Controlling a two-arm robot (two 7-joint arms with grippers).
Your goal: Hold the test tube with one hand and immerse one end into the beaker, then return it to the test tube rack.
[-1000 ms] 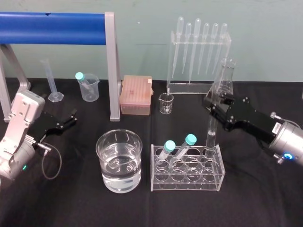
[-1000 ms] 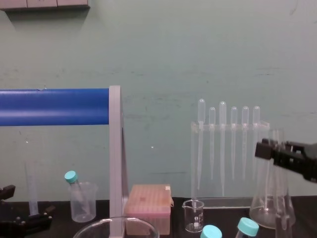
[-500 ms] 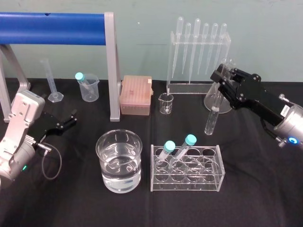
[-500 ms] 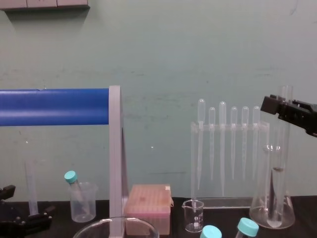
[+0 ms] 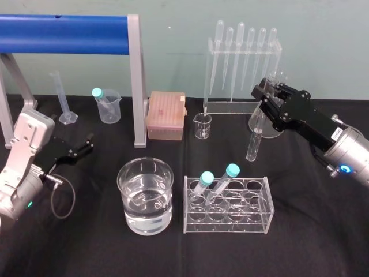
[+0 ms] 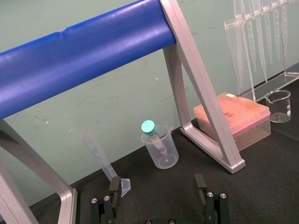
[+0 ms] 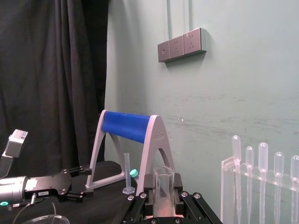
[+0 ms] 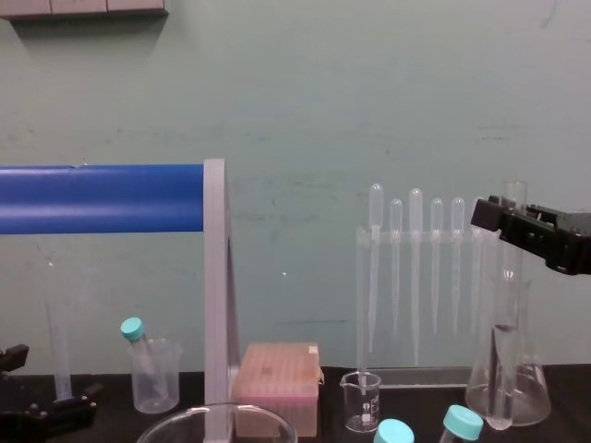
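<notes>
My right gripper [image 5: 266, 97] is shut on the upper part of the clear test tube [image 5: 253, 141]. The tube hangs nearly upright in the air, behind and to the right of the clear test tube rack [image 5: 228, 216]. In the right wrist view the test tube [image 7: 163, 184] stands between the fingers of the right gripper [image 7: 163, 195]. The chest view shows the test tube [image 8: 504, 355] hanging below the right gripper [image 8: 500, 218]. The wide beaker [image 5: 145, 196], half full of water, stands left of the rack. My left gripper [image 5: 81, 147] rests open at the left, and the left wrist view shows this left gripper [image 6: 158, 186] holding nothing.
Two teal-capped tubes [image 5: 232, 171] lean in the rack. A conical flask [image 5: 270, 126], a small beaker [image 5: 202, 126] and a pipette stand [image 5: 242, 63] lie behind. A pink tip box [image 5: 166, 115], a blue-barred frame [image 5: 135, 81] and a plastic beaker [image 5: 108, 107] stand at the back left.
My right gripper has lifted the test tube out of the rack's right rear hole, carried it up and back, then shifted it slightly left. The left arm has not moved.
</notes>
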